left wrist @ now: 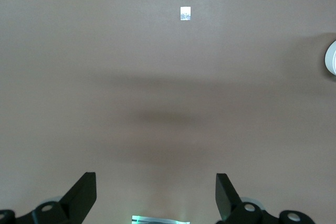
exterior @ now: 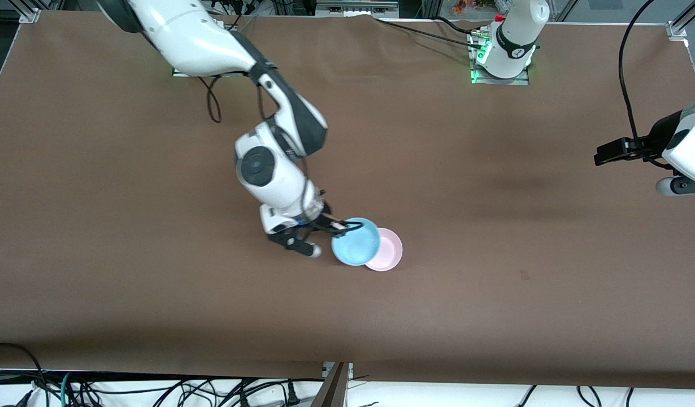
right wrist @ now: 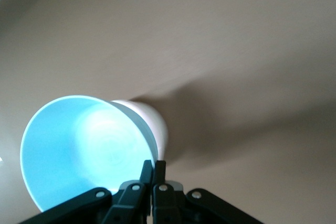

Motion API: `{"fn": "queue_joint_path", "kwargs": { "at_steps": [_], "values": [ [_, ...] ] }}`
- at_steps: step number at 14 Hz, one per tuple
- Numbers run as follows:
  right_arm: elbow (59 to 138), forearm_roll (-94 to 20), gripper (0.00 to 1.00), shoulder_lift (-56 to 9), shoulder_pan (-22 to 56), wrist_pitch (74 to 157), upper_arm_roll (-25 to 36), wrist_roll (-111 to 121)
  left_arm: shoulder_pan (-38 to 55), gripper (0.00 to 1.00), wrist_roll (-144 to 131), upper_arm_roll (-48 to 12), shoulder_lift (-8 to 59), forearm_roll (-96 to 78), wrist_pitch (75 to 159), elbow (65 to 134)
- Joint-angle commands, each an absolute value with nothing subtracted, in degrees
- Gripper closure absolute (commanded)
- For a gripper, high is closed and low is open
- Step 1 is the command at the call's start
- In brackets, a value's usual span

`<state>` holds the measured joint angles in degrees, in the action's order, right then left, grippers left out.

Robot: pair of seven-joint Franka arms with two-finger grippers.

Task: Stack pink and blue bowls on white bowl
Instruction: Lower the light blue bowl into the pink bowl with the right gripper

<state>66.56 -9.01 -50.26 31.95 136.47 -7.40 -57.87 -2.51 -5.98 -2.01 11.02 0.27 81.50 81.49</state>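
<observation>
My right gripper (exterior: 341,226) is shut on the rim of the light blue bowl (exterior: 356,243) and holds it over the pale pink bowl (exterior: 389,252). The blue bowl covers part of the pink one and sits off-centre toward the right arm's end. In the right wrist view the fingers (right wrist: 159,163) pinch the blue bowl's (right wrist: 79,150) rim, with the pale bowl's wall (right wrist: 157,124) showing under it. The white bowl does not show on its own. My left gripper (left wrist: 156,192) is open and empty over bare table. The left arm (exterior: 686,147) waits at its end.
The brown table (exterior: 155,282) is bare around the bowls. A small pale patch (left wrist: 185,13) marks the table in the left wrist view. Cables hang below the table's near edge (exterior: 212,390).
</observation>
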Motion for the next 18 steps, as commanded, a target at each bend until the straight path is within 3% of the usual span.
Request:
{"fn": "queue_joint_path", "kwargs": {
  "at_steps": [1, 18],
  "values": [
    [58.71, -8.96, 1.00, -57.21, 33.66, 142.54, -6.94, -63.80, -2.72, 0.00, -5.01, -2.46, 10.99, 1.23, 81.47, 81.04],
    [61.17, -3.43, 1.00, -58.01, 35.24, 139.48, -6.94, -63.81, -2.81, 0.00, -4.92, -2.46, 10.99, 1.23, 81.47, 81.04]
  ]
}}
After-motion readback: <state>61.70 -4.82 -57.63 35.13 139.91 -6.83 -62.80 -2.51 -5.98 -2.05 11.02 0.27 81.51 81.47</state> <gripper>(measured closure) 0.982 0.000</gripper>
